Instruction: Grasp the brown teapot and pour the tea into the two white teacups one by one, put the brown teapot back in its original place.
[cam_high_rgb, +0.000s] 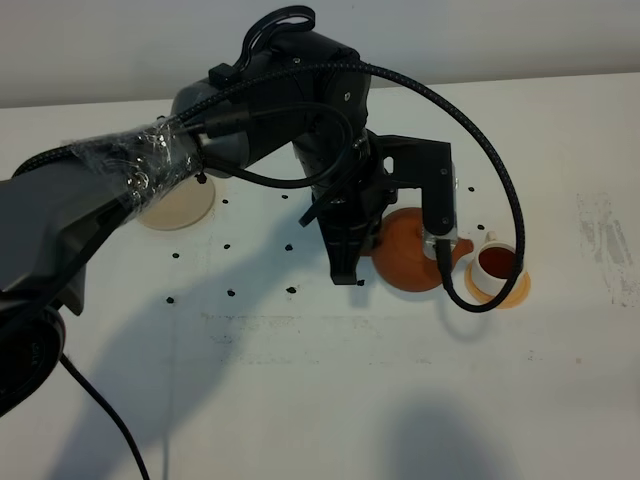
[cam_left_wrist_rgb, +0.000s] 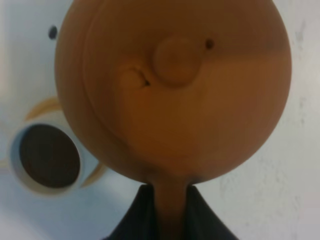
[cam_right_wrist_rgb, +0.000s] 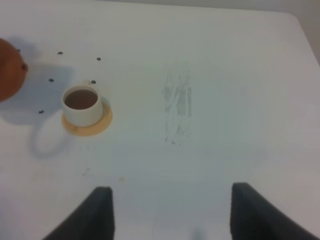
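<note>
My left gripper (cam_high_rgb: 355, 255) reaches across the middle and is shut on the loop handle of the brown teapot (cam_high_rgb: 410, 255), which it holds above the table. In the left wrist view the teapot (cam_left_wrist_rgb: 172, 85) fills the frame, lid toward the camera, with its handle between my fingers (cam_left_wrist_rgb: 132, 215). Its spout points at one white teacup (cam_high_rgb: 495, 262) holding dark tea on an orange-tan coaster (cam_high_rgb: 515, 292). That cup also shows in the left wrist view (cam_left_wrist_rgb: 47, 156) and the right wrist view (cam_right_wrist_rgb: 81, 105). The second teacup is hidden. The cream coaster (cam_high_rgb: 180, 208) lies bare at the left. My right gripper (cam_right_wrist_rgb: 175, 215) is open and empty.
Small black dots (cam_high_rgb: 230, 243) are scattered over the white table (cam_high_rgb: 330, 400). A grey scuff mark (cam_right_wrist_rgb: 177, 107) lies to the right of the cup. The left arm's cable (cam_high_rgb: 500, 180) loops over the teapot and cup.
</note>
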